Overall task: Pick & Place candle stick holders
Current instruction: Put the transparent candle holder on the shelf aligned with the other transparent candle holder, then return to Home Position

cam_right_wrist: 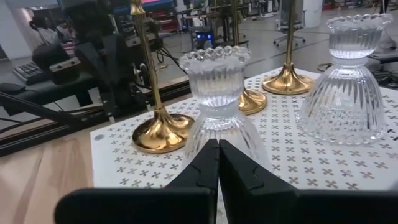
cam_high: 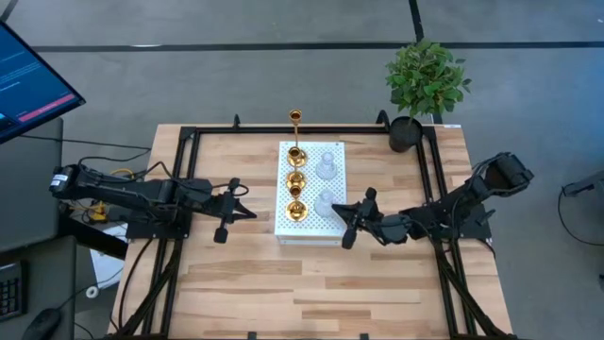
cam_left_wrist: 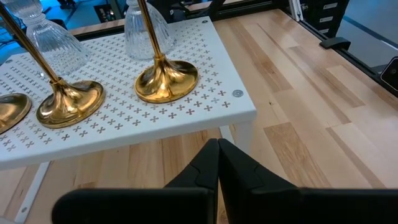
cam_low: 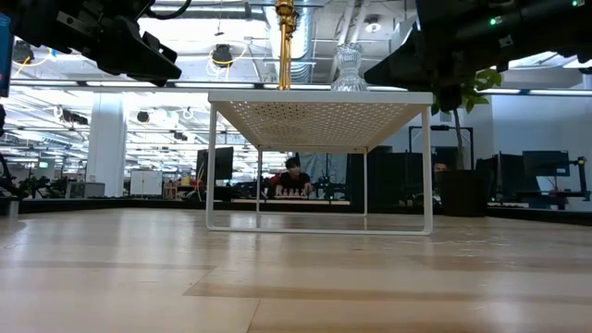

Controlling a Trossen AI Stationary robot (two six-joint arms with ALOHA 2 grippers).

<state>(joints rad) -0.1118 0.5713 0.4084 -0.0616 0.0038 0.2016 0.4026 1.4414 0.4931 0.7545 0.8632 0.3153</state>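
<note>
- My left gripper (cam_high: 223,213) hangs above the bare table (cam_high: 311,283) just beside the left edge of the white perforated stand (cam_high: 335,227). Its wrist view shows the two fingers pressed together with nothing between them.
- My right gripper (cam_high: 351,219) reaches just over the stand's right edge. Its fingers too meet edge to edge and carry nothing.
- All five candle holders rest on the stand's top. Three gold holders (cam_high: 296,179) form a row along its left half, all tall and thin-stemmed.
- Two glass holders (cam_high: 325,167) stand along the right half. The nearer glass holder (cam_right_wrist: 216,112) sits directly ahead of the right fingers.
- The potted plant (cam_high: 422,80) at the far right corner is no part of the job.
- Step in hand, as I judge it: the withdrawal. No holder is gripped or lifted now.
- Next move, as I judge it: draw the shut right gripper back from the glass holder, off the stand. The ribbed glass looks slippery, and the neighbouring holder (cam_right_wrist: 350,93) stands close.
</note>
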